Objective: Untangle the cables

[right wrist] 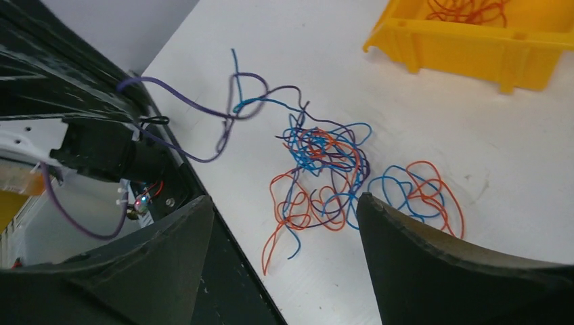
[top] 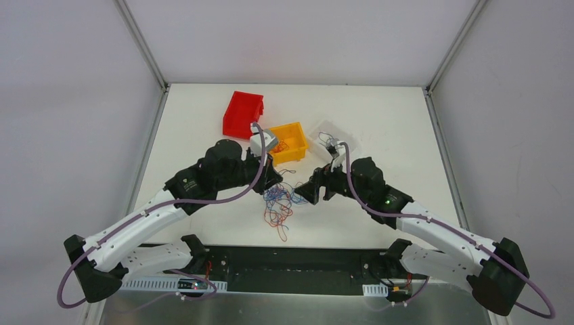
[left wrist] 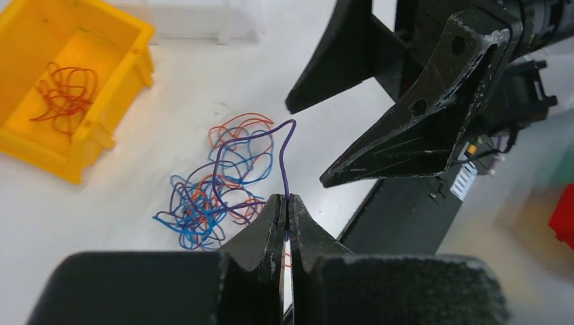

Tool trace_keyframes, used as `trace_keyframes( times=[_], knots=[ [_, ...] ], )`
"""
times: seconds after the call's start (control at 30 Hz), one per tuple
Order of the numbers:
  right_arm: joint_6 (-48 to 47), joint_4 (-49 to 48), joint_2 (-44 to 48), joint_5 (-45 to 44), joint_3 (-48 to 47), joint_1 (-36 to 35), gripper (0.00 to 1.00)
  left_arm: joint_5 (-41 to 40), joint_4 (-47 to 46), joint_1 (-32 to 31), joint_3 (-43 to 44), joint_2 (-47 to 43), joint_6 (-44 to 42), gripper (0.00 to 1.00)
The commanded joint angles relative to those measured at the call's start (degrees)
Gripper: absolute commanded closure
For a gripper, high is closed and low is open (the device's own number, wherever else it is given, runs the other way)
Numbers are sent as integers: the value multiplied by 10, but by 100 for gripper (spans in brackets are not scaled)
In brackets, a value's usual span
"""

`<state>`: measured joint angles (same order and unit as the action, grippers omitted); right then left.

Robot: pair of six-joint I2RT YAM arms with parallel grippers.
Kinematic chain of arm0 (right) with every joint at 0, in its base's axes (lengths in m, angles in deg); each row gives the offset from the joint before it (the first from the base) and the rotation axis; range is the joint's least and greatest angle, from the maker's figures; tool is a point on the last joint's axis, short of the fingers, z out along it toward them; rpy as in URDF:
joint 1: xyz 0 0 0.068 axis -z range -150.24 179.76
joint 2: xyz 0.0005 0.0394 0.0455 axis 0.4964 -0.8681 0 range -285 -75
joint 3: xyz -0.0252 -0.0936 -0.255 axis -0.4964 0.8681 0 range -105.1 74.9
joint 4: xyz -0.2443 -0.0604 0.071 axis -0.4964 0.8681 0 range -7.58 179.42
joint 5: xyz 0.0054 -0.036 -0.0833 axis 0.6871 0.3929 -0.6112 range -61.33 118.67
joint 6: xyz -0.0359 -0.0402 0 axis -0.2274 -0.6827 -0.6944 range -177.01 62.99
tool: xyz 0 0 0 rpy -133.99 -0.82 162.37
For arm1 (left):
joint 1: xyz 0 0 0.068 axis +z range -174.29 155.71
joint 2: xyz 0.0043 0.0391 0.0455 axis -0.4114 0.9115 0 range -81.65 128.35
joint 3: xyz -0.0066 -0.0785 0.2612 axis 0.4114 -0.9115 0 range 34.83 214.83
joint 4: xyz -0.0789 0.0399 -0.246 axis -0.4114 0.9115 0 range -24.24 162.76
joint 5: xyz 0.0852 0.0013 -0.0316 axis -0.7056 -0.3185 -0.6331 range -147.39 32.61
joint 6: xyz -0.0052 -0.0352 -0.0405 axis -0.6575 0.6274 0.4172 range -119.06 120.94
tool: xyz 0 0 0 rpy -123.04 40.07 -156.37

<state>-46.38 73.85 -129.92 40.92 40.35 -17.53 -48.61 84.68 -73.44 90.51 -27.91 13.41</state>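
Top view: white desk (top: 396,122). The cables (top: 278,204) lie in a loose blue, orange and dark heap at mid-desk, near side, between the two arms. The left pincer (top: 271,177) sits at the heap's far left edge and the right pincer (top: 306,192) just right of it. Red bin (top: 242,112) far left of centre, contents can't be made out. Yellow bin (top: 289,141) just right of it, with orange strands inside. Clear tray (top: 330,137) further right holds something small and dark, too small to tell.

Left wrist view: left pincer pressed together, pinching a purple wire (left wrist: 283,154) that rises from its tips and curls back down into the heap. Yellow bin at far left holds a bunch of orange wires (left wrist: 65,92). The right pincer's fingers are spread, to the right of the wire.

Right wrist view: right pincer spread wide, nothing between the fingers, heap on the desk just beyond them. Purple wire is lifted off to the left. Yellow bin at far right, orange wires in it.
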Motion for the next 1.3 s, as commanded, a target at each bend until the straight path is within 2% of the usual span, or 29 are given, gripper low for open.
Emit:
trace_keyframes(
  times=[0.0,0.13,0.3,0.57,0.63,0.7,0.73,0.8,0.83,0.87,0.97,1.0,1.17,1.27],
  knots=[
    [-37,-64,12,101,-28,0,17,119,-44,-1,30,16,-17,97],
    [-66,-82,6,122,-36,1,12,159,-54,-1,42,24,-16,97],
    [-83,-85,-18,168,-64,-5,2,165,-70,-1,56,21,-11,98],
    [-72,-138,-50,178,-87,-15,4,163,-91,-1,84,42,-1,100],
    [-71,-139,-57,174,-95,-17,13,140,-93,-1,89,47,-1,100],
    [-68,-143,-60,166,-99,-18,33,109,-94,-1,89,50,2,100],
    [-65,-146,-59,158,-98,-18,45,94,-95,-1,89,49,4,100],
    [-52,-155,-56,135,-94,-18,82,62,-95,-1,86,47,11,98],
    [-48,-158,-52,126,-91,-18,96,38,-94,-1,82,45,16,94],
    [-44,-159,-49,116,-89,-18,100,10,-91,-1,77,42,24,83],
    [-36,-155,-39,82,-85,-18,100,-68,-82,10,55,21,56,28],
    [-35,-148,-36,71,-86,-17,100,-69,-76,23,48,14,71,18],
    [-27,-100,-34,13,-120,-16,100,42,-56,153,18,-7,151,6],
    [-11,-77,-48,-10,-158,-16,100,55,-59,159,-12,-20,133,2]
  ],
)
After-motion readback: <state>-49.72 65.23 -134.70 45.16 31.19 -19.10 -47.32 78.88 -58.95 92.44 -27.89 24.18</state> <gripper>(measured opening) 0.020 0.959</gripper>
